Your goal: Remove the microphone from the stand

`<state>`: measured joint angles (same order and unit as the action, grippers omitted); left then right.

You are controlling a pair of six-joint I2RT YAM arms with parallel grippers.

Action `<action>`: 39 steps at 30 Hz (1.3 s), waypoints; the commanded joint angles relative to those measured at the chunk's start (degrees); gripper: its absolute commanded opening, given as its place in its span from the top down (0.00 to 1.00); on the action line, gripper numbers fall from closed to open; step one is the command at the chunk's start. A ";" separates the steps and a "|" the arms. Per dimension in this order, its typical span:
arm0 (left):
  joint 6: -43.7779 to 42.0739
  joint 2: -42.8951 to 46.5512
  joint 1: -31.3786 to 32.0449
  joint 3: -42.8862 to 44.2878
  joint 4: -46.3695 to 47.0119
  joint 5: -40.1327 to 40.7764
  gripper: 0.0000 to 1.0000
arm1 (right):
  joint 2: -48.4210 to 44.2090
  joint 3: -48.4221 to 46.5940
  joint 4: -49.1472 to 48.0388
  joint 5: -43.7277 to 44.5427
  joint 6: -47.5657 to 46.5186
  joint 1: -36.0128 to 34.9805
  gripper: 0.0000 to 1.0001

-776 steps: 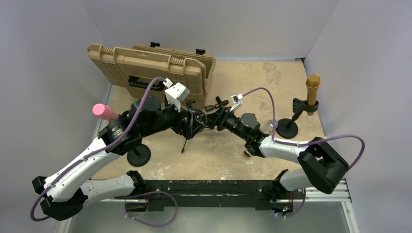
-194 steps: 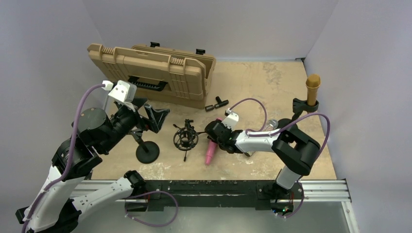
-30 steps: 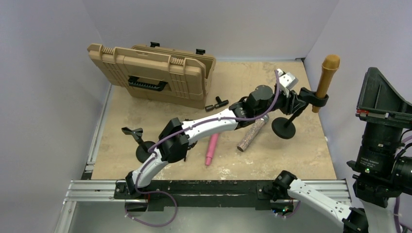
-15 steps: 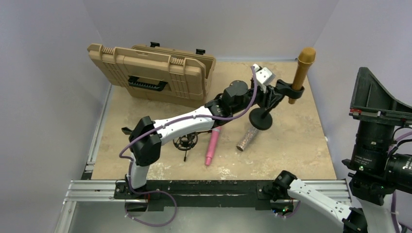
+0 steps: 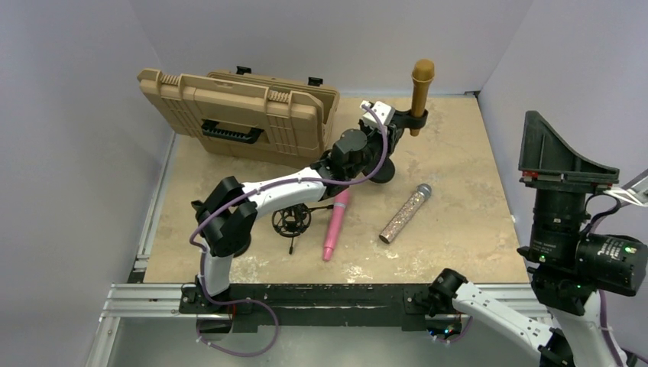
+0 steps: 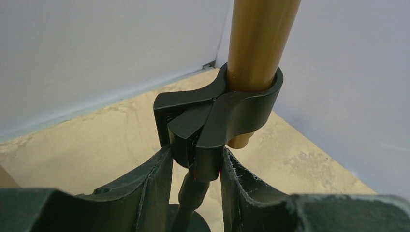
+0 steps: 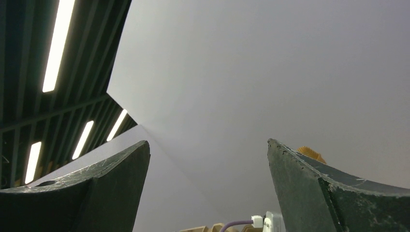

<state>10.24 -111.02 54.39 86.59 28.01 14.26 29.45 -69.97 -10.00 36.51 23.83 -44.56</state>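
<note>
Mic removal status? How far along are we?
Done: pink microphone and glitter microphone lie loose on the table. In hand: left end effector is shut on the stand clip, gold microphone seated in it. Left: pulling the gold microphone out; right end effector is open, raised, holding nothing.

A robotics lab test cell: plain pale walls (image 5: 321, 38) box in a tan table (image 5: 474, 222), an aluminium rail (image 5: 145, 294) along its near edge, strip lights (image 7: 58, 43) overhead.

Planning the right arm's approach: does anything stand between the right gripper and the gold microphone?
Nothing visible does: the right gripper is raised in open air; the left gripper clamps the black clip under the gold microphone.
</note>
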 commanded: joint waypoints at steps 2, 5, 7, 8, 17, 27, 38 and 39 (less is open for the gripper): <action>-2.10 -0.17 1.55 -4.34 21.80 8.69 1.00 | 4.32 1.90 2.84 1.14 3.56 0.17 0.11; -3.53 -1.19 2.97 -8.16 28.76 11.37 1.00 | 6.37 3.16 3.53 0.71 4.33 0.17 0.11; -2.71 -1.59 3.55 -10.13 30.75 12.65 1.00 | 7.16 4.11 2.93 -0.19 4.53 0.17 0.11; -2.01 -1.58 3.61 -11.35 31.97 12.84 1.00 | 7.46 4.67 2.50 -0.53 4.57 0.17 0.11; 1.14 2.40 4.47 -22.14 36.79 15.40 0.76 | 7.93 9.51 0.87 -2.87 6.53 0.17 0.11; 8.77 13.07 5.37 -30.12 27.79 12.54 0.15 | 9.02 14.82 -0.74 -5.09 10.13 0.17 0.11; 18.39 30.37 2.92 -23.98 -10.24 -9.14 0.09 | 11.68 16.98 2.61 -4.07 17.20 0.17 0.11; 19.42 31.16 1.52 -22.36 -14.77 -12.13 0.10 | 11.94 17.24 2.88 -3.48 17.74 0.17 0.11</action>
<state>24.56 -84.93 59.11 58.02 32.10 14.85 40.53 -53.74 -7.75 32.23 37.63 -44.56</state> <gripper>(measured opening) 0.914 0.895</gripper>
